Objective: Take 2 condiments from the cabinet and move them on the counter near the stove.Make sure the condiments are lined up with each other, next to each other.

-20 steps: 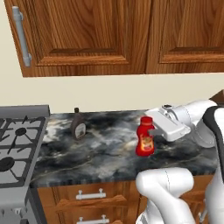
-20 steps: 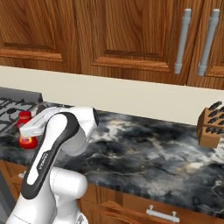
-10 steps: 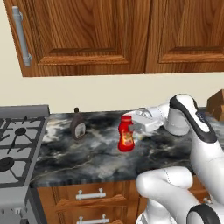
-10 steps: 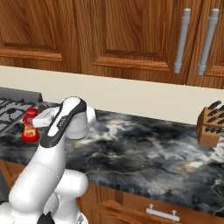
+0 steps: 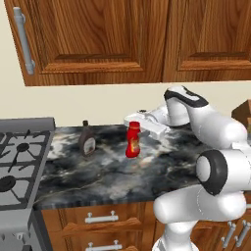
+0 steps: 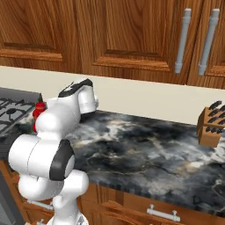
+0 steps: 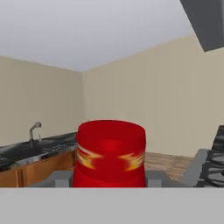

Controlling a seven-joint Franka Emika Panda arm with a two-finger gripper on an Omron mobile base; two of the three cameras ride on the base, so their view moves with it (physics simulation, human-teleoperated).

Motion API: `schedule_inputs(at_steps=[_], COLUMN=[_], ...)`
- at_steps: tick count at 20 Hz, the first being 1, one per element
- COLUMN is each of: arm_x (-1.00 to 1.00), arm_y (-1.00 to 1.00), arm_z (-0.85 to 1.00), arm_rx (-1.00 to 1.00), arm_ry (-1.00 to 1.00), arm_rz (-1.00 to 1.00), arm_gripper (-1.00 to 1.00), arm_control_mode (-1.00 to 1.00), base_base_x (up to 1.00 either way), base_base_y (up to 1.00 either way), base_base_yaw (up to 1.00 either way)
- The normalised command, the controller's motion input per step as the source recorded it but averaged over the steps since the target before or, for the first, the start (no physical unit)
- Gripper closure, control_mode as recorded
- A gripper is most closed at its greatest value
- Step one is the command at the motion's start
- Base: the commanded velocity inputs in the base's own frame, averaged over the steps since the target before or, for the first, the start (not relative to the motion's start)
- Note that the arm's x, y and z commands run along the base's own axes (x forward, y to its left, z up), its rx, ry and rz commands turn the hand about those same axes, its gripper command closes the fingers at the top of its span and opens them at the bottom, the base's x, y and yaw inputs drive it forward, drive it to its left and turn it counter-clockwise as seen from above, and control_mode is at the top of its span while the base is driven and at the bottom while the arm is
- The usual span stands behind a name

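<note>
I see the gripper [image 5: 133, 123] clenched on the red ketchup bottle [image 5: 133, 140] — it grasps it near the cap, and the bottle hangs upright below the hand. In the left base view its bottom is at the table [image 5: 117, 171], but I cannot tell if it touches or hovers just above. In the hand view the bottle [image 7: 109, 154] sits close before the camera, between the two sides of the gripper, with its yellow-red label visible.

The dark bottle [image 5: 87, 140] with the narrow black neck stands upright on the table to the left of the ketchup, apart from it, and between it and the stove [image 5: 17, 169]. The stove has black grates and is at the left end of the table.

The table is black-and-grey marble over brown drawers with silver handles. Above it the cabinet [image 5: 98, 39] hangs on the beige wall, doors shut. In the right base view a knife block [image 6: 212, 125] stands far on the right side — well apart from the arm.
</note>
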Motion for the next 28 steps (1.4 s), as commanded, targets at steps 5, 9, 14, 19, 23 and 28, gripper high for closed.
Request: schedule_inputs(at_steps=[5,9,14,19,23,28], arm_x=[0.05,0.02,0.12,0.37,0.53,0.57], arm_y=[0.36,0.33,0.25,0.26,0.25,0.04], arm_z=[-0.26,-0.51,-0.52,-0.28,-0.09,-0.13], arm_rx=[0.0,0.0,0.03,0.06,0.01,0.0], arm_ry=[-0.23,-0.05,0.0,-0.04,-0.11,-0.09], arm_rz=[0.01,-0.03,-0.05,-0.06,-0.05,-0.04], arm_gripper=[1.0,1.0,1.0,1.0,1.0,1.0], arm_control_mode=[-1.0,-1.0,-1.0,-1.0,-1.0,-1.0], base_base_x=[0.0,0.0,0.0,0.0,0.0,0.0], base_base_y=[0.0,0.0,0.0,0.0,0.0,0.0], base_base_yaw=[0.0,0.0,0.0,0.0,0.0,0.0])
